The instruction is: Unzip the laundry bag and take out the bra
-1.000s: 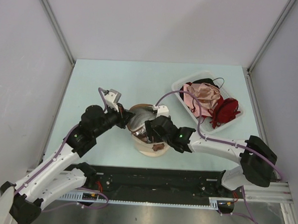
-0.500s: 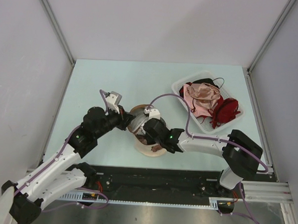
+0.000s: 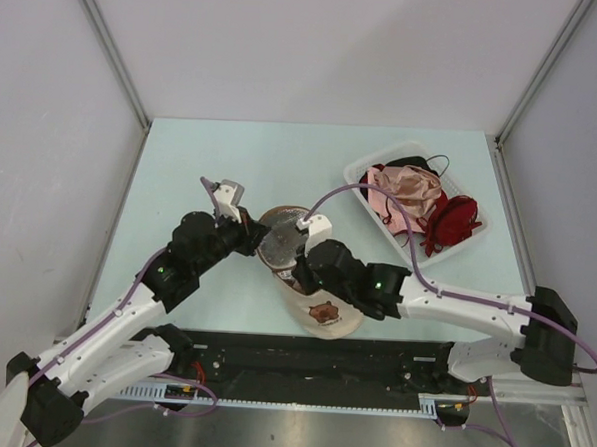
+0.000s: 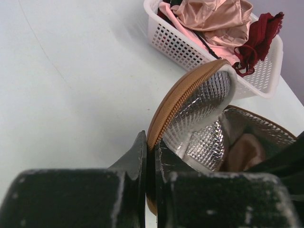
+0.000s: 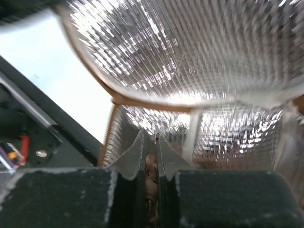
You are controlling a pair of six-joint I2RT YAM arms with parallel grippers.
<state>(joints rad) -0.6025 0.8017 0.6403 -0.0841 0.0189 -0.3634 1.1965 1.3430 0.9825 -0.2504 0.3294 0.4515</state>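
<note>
The laundry bag (image 3: 328, 323) lies unzipped mid-table, its beige body near the front. Its lid (image 3: 278, 237) stands up and shows silvery lining. My left gripper (image 3: 253, 239) is shut on the lid's zipper rim (image 4: 164, 111) and holds it raised. My right gripper (image 3: 298, 277) reaches into the pouch from the right. In the right wrist view its jaws (image 5: 151, 142) are shut on a thin fold of pale tan fabric (image 5: 152, 168), apparently the bra. The left wrist view shows a soft tan cup (image 4: 244, 152) inside the pouch. The rest of the bra is hidden.
A white perforated basket (image 3: 356, 174) stands at the back right with a pink satin garment (image 3: 410, 189) and a red-and-black one (image 3: 454, 220). The black rail (image 3: 312, 356) runs along the table's near edge, close in front of the pouch.
My right gripper has gone from open to shut on fabric inside the pouch. The pouch's beige body has slid toward the near right. The left gripper keeps its hold on the lid.
</note>
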